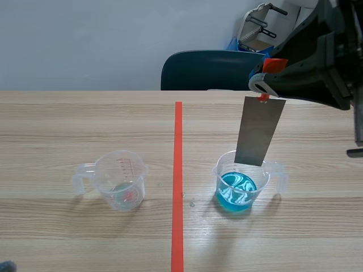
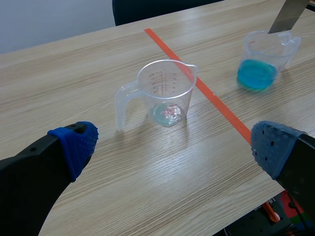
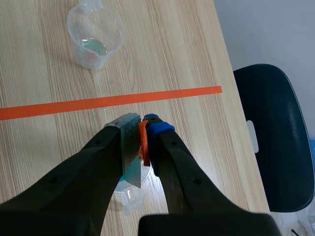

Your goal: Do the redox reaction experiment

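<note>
A clear measuring cup with blue liquid (image 1: 237, 188) stands right of the orange tape line; it also shows in the left wrist view (image 2: 261, 58). My right gripper (image 1: 264, 85) is raised above it, shut on a grey metal strip (image 1: 258, 131) that hangs down, its lower edge at the cup's rim. In the right wrist view the strip (image 3: 129, 147) is pinched between the fingers, with the blue cup partly hidden beneath. A second clear cup (image 1: 120, 179), nearly empty with a little residue, stands left of the line (image 2: 166, 92). My left gripper (image 2: 172, 147) is open, low, short of that cup.
A dark blue chair (image 1: 210, 70) stands behind the table's far edge, with some equipment behind it. A few droplets lie on the wood by the tape line (image 1: 178, 187). The table's right edge runs past the chair in the right wrist view.
</note>
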